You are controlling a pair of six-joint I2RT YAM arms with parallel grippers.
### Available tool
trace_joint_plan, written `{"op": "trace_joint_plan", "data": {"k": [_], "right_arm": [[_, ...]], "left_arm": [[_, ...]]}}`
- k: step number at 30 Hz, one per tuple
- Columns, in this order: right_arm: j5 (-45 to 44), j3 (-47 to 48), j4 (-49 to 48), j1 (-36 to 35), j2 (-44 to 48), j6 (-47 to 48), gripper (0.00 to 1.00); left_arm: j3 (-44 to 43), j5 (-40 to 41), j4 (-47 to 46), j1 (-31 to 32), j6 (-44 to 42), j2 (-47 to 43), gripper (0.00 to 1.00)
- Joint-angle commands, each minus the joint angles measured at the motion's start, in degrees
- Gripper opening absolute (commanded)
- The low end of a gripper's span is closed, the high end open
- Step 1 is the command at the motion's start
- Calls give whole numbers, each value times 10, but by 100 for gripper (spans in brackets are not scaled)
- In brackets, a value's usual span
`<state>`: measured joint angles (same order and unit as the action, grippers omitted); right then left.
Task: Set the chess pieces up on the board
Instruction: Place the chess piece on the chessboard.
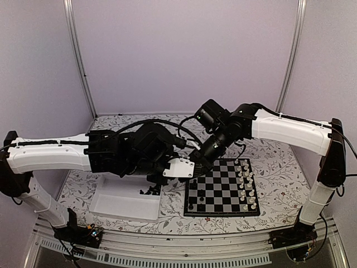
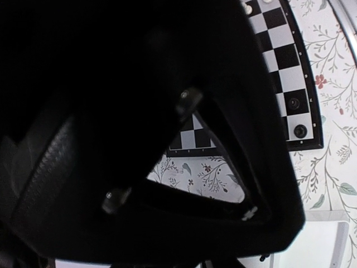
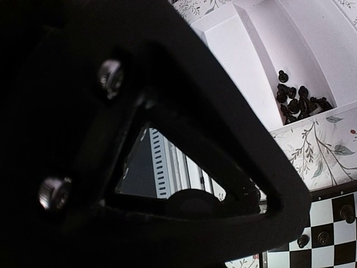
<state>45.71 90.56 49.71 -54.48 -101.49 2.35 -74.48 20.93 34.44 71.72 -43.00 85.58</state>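
Observation:
The chessboard (image 1: 222, 192) lies right of centre, with white pieces (image 1: 246, 184) along its right side and a few black pieces (image 1: 191, 206) on its left columns. More black pieces (image 1: 149, 191) lie in the white tray (image 1: 120, 207). My left gripper (image 1: 160, 180) hangs over the gap between the tray and the board. My right gripper (image 1: 198, 162) hovers above the board's far left corner. The dark gripper bodies fill both wrist views, so the jaws cannot be read. The left wrist view shows two black pieces (image 2: 294, 103) on the board (image 2: 276, 53). The right wrist view shows the pile (image 3: 295, 100).
A floral tablecloth (image 1: 279, 167) covers the table. The tray sits just left of the board; its wall shows in the right wrist view (image 3: 245, 61). The two arms cross closely above the gap between tray and board. Purple walls enclose the back and sides.

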Motion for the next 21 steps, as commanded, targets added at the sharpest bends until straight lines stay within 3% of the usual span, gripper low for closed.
{"op": "trace_joint_plan", "data": {"k": [1, 4, 8, 12, 14, 15, 21], "right_arm": [[17, -3, -1, -4, 3, 6, 5], [20, -3, 0, -4, 3, 6, 6], [12, -1, -3, -1, 11, 5, 15], [-9, -3, -21, 36, 46, -11, 36], [-24, -12, -37, 57, 77, -20, 56], [-28, -19, -45, 65, 94, -35, 59], [-53, -62, -94, 82, 166, -73, 62]], "left_arm": [[1, 33, -25, 12, -17, 9, 28], [-5, 32, -25, 14, -13, 12, 22], [-7, 26, -17, 12, 19, 10, 14], [-7, -27, 0, -14, 111, -3, 11], [3, -69, 0, -36, 166, -12, 9], [11, -89, -3, -49, 193, -17, 9], [62, -187, -76, -99, 339, -44, 7]]}}
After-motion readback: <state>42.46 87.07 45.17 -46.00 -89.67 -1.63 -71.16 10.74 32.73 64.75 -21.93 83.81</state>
